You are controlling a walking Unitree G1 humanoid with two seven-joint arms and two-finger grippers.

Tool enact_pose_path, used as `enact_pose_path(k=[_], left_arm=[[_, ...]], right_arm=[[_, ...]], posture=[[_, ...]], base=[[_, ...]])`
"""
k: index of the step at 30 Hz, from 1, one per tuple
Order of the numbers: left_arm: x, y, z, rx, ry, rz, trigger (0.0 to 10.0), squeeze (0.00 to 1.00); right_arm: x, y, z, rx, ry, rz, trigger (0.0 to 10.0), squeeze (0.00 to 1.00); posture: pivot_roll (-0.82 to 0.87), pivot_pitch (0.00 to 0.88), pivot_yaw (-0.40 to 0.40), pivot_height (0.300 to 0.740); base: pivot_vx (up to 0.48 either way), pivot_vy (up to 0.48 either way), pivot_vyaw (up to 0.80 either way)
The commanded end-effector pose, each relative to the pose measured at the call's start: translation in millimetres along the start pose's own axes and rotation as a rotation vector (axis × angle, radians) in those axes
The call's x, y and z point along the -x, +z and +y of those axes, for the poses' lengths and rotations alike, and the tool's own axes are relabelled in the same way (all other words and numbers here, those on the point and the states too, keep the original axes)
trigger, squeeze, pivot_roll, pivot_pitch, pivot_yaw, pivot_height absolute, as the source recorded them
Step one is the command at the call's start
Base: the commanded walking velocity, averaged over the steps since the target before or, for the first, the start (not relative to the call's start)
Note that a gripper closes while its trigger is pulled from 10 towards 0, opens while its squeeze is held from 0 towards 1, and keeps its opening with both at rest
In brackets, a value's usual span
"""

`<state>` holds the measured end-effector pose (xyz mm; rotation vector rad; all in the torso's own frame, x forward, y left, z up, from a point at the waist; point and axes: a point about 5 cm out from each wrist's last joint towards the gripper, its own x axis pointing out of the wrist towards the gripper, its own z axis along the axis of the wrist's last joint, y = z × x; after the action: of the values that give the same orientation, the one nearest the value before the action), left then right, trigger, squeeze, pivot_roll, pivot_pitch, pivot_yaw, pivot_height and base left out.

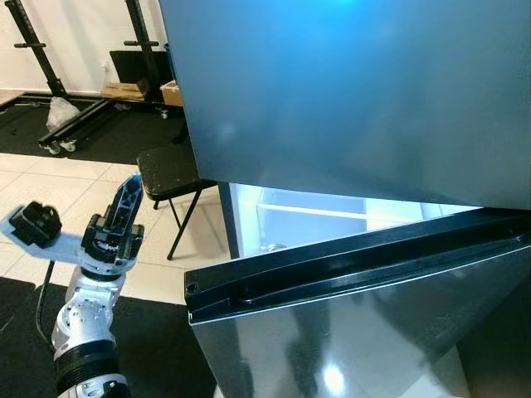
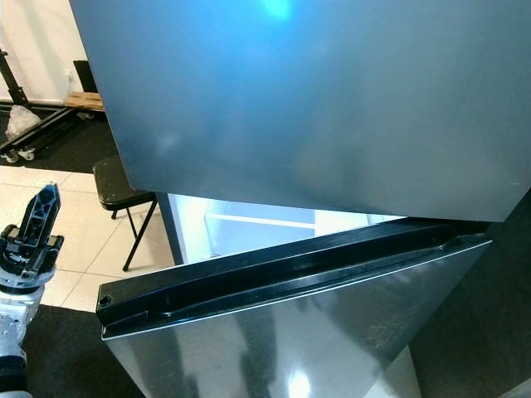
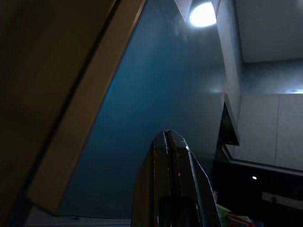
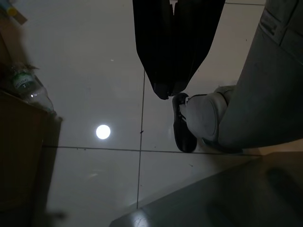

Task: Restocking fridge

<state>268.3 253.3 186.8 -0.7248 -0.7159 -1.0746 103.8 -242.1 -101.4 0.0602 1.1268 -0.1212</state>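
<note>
**Fridge ajar, both grippers empty**

Stood close before a steel fridge [image 1: 348, 99]. Lower door [image 2: 315, 91] swung open toward the camera, with the lit white interior [image 1: 315, 217] showing in the gap above it. Inside, glimpsed a white shelf [image 1: 332, 211] and a pale drawer front; contents too hidden to name. Lower door [image 1: 357, 332] seen from above, its black top edge [image 1: 348, 265] running slantwise across the head views, steel face glossy with a ceiling-light reflection.

Left gripper [image 1: 129, 195] raised at the robot's left, well apart from the fridge doors, pointing up and forward. Fingers [image 3: 170, 156] pressed together, tips meeting with no gap, holding nothing. In the left wrist view, aimed at the blue-tinted door face, with a bright lamp [image 3: 202, 14] above.

Right gripper [image 4: 168, 87] hung low, pointing down at pale floor tiles [image 4: 94, 71]. Fingers closed against each other, nothing between them. Just beyond the tips, saw a person's dark shoe [image 4: 182, 125] and grey trouser leg [image 4: 260, 94]. Near a brown cardboard box [image 4: 19, 146], lay a clear plastic water bottle [image 4: 28, 87] on the floor.

Behind the left arm, noted a small black folding stool [image 1: 170, 170] on the tiles, and farther off black wheeled stands [image 1: 75, 91] on a dark mat.
</note>
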Motion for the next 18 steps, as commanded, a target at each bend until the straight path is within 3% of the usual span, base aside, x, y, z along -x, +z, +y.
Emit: enact_pose_path(k=[1,4,10,18], left_arm=[[-7.5,1.5,-3.8,0.003,-0.048,0.021,10.0,0.0],[-37.3,-6.9,-23.2,0.032,-0.22,0.127,10.0,0.0],[-50.1,-4.3,-32.0,0.028,-0.283,0.151,10.0,0.0],[-73.5,-9.4,-55.6,0.073,-0.411,0.225,10.0,0.0]], right_arm=[[-0.2,-0.3,1.5,-0.007,0.001,-0.002,10.0,0.0],[-0.6,-1.0,3.8,-0.002,0.006,0.0,10.0,0.0],[-0.2,-2.3,3.0,-0.004,0.004,0.002,10.0,0.0],[-0.3,-3.9,4.8,-0.003,0.008,0.006,10.0,0.0]], posture=[[-0.01,0.0,0.007,0.74],[-0.02,0.0,0.011,0.74],[-0.02,0.0,0.011,0.74],[-0.02,0.0,0.014,0.74]], base=[[0.0,0.0,0.0],[0.0,0.0,0.0],[0.0,0.0,0.0],[0.0,0.0,0.0]])
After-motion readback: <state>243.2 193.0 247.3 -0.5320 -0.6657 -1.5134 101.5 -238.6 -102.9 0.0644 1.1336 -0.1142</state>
